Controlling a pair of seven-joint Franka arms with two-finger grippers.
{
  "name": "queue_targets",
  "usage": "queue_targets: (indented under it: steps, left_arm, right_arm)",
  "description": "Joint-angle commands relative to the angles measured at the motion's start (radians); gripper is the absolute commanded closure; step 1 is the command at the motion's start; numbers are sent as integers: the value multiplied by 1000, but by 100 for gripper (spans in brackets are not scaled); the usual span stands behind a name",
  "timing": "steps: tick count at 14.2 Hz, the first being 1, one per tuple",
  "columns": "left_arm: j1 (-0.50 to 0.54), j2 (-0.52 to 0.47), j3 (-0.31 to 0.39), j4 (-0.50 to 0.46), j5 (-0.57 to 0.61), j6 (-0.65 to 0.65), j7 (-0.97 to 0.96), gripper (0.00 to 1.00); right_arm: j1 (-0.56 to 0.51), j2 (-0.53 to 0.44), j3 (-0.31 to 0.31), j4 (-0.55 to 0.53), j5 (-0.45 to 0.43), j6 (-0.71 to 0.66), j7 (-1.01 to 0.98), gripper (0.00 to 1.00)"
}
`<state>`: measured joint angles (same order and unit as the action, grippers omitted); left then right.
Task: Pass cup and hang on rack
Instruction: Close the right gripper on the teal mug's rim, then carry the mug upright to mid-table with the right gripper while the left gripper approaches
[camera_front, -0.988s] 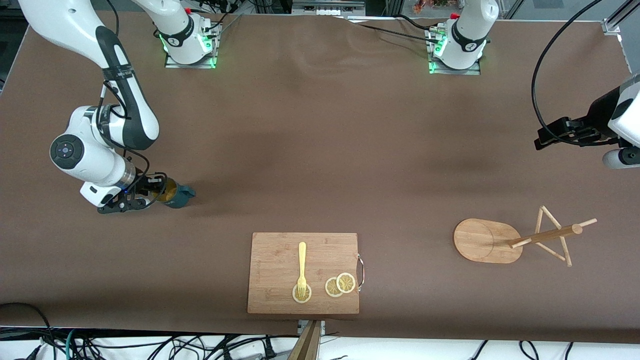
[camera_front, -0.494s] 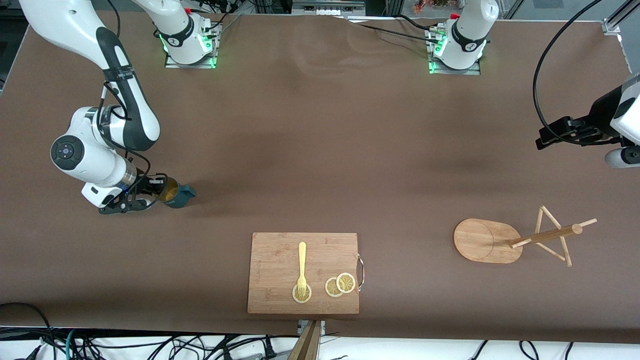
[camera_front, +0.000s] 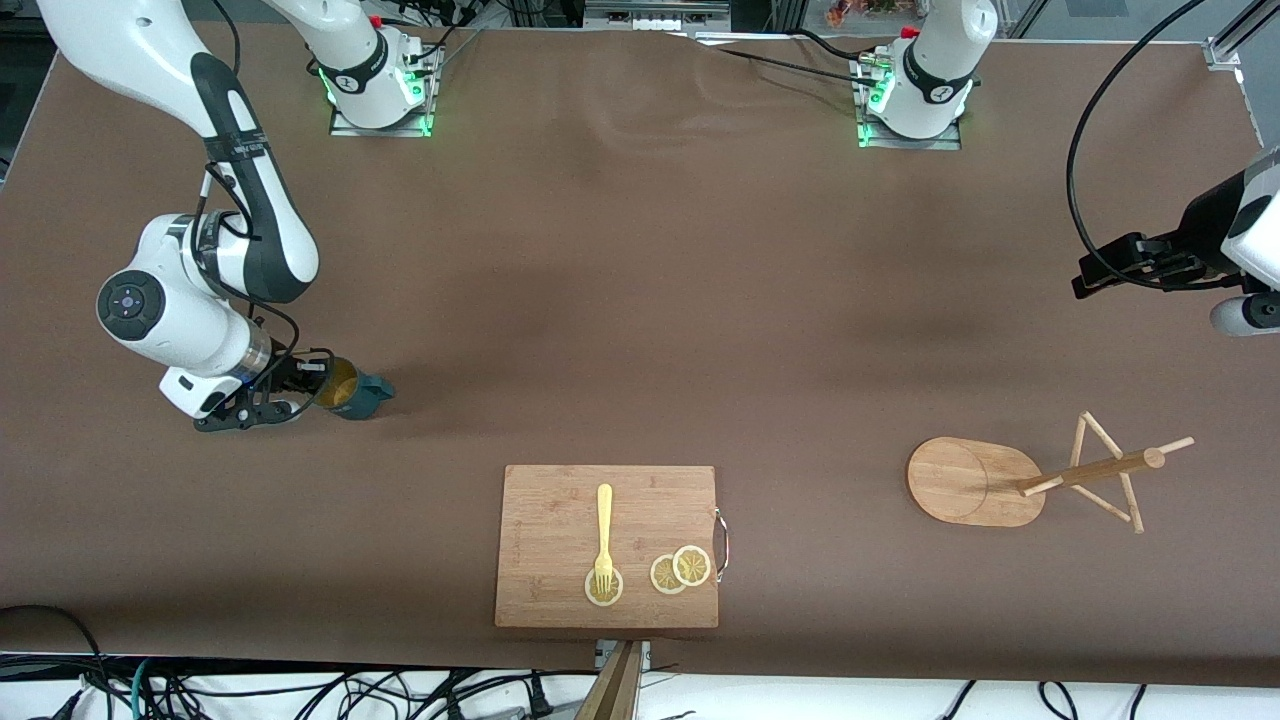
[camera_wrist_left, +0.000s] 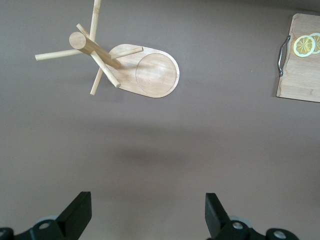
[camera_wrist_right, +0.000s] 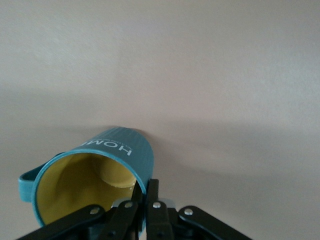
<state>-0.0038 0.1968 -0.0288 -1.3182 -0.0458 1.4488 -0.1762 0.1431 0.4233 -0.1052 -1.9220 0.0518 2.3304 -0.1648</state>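
Cup (camera_front: 352, 392) tipped slightly, right gripper (camera_front: 300, 390) clamped

Right arm: bent low at its end of the table.
Right gripper (camera_front: 300, 393): fingers pinched on the cup (camera_front: 352, 392) rim, pointing toward 3 o'clock.
Left gripper (camera_wrist_left: 148, 216): waits aloft, fingers spread.

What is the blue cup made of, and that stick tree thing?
The cup looks like glazed ceramic, though coated metal is possible: ribbed teal outside, smooth yellow inside with a soft sheen. The rack looks like light unpainted wood: pale tan with faint grain on its oval base and thin round pegs.
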Motion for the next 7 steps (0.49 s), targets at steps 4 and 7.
queue_targets:
  steps: [4, 7]
  left_arm:
    - [-2, -19, 1, -26, -8, -7, -13, 0]
    - [-1, -19, 3, -27, -8, -7, -13, 0]
  right_arm:
    - [111, 3, 1, 135, 17, -169, 120, 100]
    - [208, 3, 13, 185, 16, -230, 308, 100]
